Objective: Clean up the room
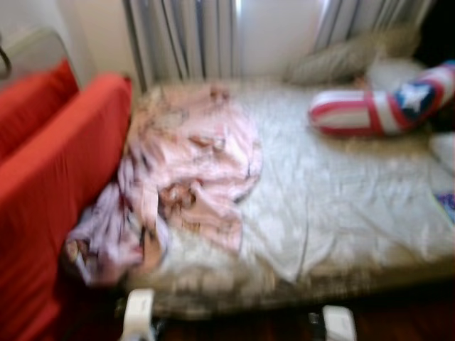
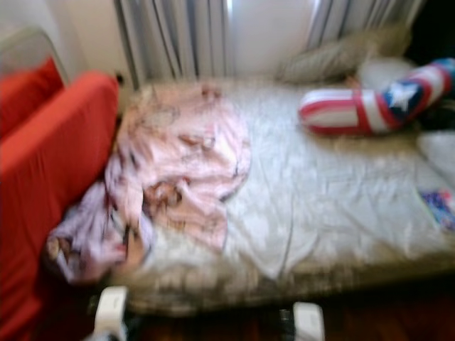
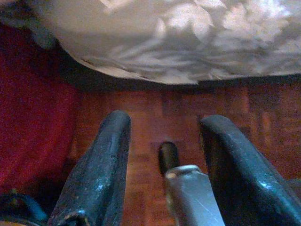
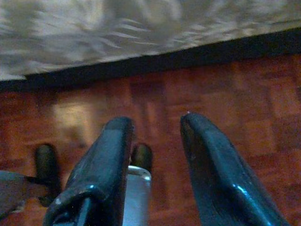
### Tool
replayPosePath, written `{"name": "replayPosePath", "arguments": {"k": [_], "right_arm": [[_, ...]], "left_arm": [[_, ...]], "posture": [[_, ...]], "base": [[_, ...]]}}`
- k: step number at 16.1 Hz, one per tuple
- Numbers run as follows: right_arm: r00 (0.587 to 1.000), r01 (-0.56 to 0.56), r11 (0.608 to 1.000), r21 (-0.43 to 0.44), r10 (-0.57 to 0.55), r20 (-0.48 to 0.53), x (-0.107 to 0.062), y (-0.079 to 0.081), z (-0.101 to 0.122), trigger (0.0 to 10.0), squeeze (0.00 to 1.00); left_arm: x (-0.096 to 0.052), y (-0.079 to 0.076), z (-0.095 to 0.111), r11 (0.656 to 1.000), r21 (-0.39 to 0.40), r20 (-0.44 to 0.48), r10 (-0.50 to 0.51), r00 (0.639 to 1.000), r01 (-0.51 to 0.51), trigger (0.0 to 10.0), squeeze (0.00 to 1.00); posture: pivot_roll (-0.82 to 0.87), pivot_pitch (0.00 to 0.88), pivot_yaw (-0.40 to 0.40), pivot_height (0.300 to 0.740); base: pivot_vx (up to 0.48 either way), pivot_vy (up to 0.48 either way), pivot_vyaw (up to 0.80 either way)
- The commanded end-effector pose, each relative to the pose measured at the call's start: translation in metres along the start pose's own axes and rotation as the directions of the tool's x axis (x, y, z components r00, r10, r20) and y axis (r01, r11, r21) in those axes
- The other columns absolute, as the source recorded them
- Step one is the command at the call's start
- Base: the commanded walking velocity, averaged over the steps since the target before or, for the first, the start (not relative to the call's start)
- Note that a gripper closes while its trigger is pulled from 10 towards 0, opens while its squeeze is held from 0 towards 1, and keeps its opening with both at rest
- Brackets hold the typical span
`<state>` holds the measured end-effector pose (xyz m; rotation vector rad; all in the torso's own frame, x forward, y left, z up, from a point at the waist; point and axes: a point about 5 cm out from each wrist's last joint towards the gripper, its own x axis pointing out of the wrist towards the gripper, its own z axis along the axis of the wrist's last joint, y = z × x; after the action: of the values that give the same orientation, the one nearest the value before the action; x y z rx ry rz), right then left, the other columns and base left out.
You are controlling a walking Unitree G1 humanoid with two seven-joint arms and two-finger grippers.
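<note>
The tidying looks barely begun: a crumpled pink patterned blanket lies heaped on the bed, spilling toward the red sofa. A plump stars-and-stripes pillow lies near the curtains. The left end effector and right end effector hang wide and empty above the parquet floor.

- A bedroom in a home.
- Low bed with a wrinkled pale cover, ahead of both claws, which hang low by its near edge.
- Crumpled pink blanket on the bed, ahead of the left claw.
- Striped star pillow far ahead of the right claw.
- Red sofa beside the left claw.
- Curtains behind the bed; parquet floor under the claws.
</note>
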<state>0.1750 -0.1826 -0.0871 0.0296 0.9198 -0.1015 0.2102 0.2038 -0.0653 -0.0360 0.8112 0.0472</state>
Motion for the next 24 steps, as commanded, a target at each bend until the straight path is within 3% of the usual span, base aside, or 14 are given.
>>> {"name": "replayPosePath", "arguments": {"k": [1, 16, 24], "right_arm": [[1.000, 0.020, 1.000, -0.001, -0.020, -0.009, -0.0011, -0.0078, -0.0031, 10.0, 0.00], [1.000, 0.014, 1.000, -0.023, -0.015, -0.010, -0.0012, -0.0076, -0.0037, 10.0, 0.00], [1.000, 0.019, 1.000, -0.023, -0.019, -0.013, -0.0017, -0.0088, -0.0051, 10.0, 0.00]], "left_arm": [[0.0000, -0.0039, -0.0036, 1.000, -0.005, -0.018, -0.008, 1.000, 0.008, 10.0, 0.00], [-0.0001, -0.0049, -0.0038, 1.000, -0.001, -0.015, -0.016, 1.000, 0.016, 10.0, 0.00], [0.0007, -0.0086, -0.0018, 1.000, 0.000, -0.006, -0.027, 1.000, 0.027, 10.0, 0.00]], "posture": [[-0.04, 0.032, 0.010, 0.740], [-0.03, 0.037, 0.010, 0.740], [-0.03, 0.038, 0.008, 0.740]], "base": [[0.000, 0.307, 0.00], [0.000, 0.021, 0.00], [0.000, 0.000, 0.80]]}}
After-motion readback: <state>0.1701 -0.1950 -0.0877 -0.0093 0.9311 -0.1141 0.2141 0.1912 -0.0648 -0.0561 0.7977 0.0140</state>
